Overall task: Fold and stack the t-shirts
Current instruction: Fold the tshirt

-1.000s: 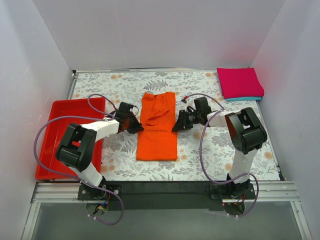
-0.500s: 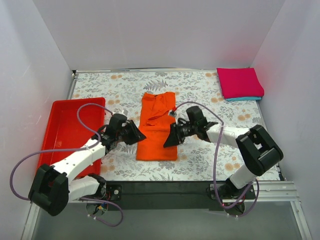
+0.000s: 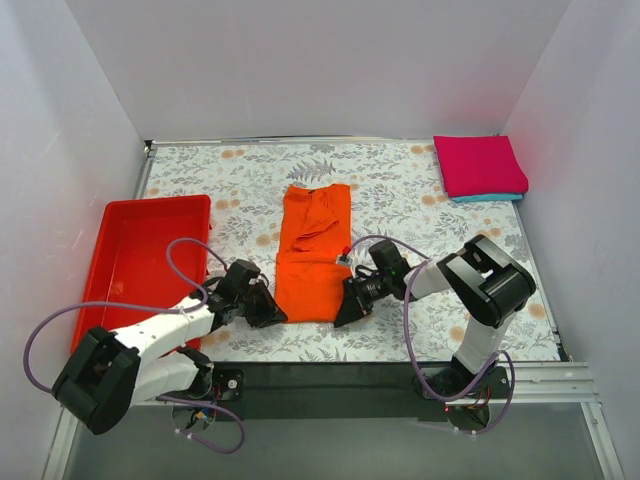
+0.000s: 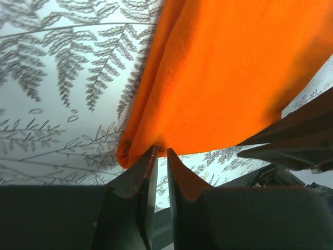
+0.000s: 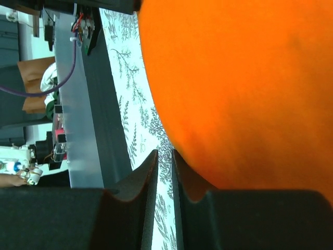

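Note:
The orange t-shirt [image 3: 315, 260] lies flat as a long folded strip in the middle of the table. My left gripper [image 3: 272, 312] is at its near left corner. In the left wrist view [image 4: 160, 151] the jaws stand almost together, their tips touching the hem of the orange cloth [image 4: 234, 78], with only table showing in the slit. My right gripper [image 3: 345, 312] is at the near right corner. In the right wrist view [image 5: 165, 152] its jaws are almost together beside the cloth's edge [image 5: 250, 78], with nothing between them. The magenta-pink tee [image 3: 478, 163] lies folded on the teal tee [image 3: 490, 197] at the back right.
The red plastic tray [image 3: 150, 201] stands on the left of the table, close to my left arm. White walls enclose the table on three sides. The black base rail runs along the near edge just behind both grippers.
Both grippers have moved from the middle of the orange shirt's sides toward me, down to its near corners. The shirt has not visibly shifted.

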Tool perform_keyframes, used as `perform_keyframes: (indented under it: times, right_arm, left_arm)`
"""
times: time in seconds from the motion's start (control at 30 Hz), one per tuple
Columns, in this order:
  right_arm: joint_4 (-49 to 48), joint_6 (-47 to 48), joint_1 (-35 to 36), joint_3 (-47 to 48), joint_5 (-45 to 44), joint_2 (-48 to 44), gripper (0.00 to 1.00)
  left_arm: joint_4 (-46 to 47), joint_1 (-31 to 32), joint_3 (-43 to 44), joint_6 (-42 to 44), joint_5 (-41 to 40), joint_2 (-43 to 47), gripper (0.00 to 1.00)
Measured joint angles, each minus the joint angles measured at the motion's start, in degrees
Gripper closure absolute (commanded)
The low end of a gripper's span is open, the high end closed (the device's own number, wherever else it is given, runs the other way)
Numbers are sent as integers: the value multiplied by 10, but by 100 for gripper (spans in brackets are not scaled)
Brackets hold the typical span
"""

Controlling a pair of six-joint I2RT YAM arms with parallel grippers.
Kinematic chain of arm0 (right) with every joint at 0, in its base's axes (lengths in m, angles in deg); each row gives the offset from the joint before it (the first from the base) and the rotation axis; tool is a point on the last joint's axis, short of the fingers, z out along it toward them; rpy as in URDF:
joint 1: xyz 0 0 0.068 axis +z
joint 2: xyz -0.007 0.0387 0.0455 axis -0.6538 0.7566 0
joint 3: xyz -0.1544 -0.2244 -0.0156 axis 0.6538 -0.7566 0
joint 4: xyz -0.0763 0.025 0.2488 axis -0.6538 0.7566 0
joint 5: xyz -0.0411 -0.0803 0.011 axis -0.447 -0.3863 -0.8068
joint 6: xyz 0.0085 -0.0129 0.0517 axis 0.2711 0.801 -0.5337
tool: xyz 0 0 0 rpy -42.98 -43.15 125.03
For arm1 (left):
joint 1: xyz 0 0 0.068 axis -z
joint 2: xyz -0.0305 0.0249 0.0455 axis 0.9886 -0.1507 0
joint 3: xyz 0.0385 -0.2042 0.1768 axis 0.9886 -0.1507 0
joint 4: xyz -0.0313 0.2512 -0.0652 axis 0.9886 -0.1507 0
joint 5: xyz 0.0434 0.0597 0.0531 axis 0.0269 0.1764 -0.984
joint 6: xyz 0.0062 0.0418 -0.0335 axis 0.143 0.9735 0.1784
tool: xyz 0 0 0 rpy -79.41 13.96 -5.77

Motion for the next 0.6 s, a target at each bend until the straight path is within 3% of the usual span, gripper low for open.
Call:
perform_keyframes:
  times: [0.13, 0.27, 0.43, 0.5, 0.6]
  right_arm:
    - [-8, 1, -16, -10, 4, -12, 78]
    - [-3, -13, -20, -32, -1, -80, 78]
    - [20, -31, -20, -36, -31, -177, 65]
    - [67, -26, -19, -28, -69, -203, 55]
    - [158, -16, -19, -1, -150, -224, 49]
  left_arm:
    - [-31, 0, -2, -9, -16, 41, 74]
    - [-90, 0, 23, -12, -48, 80, 62]
    - [-148, 0, 79, -13, -88, 76, 47]
    - [-164, 0, 92, -9, -97, 54, 47]
    - [-182, 2, 99, -4, -104, 15, 47]
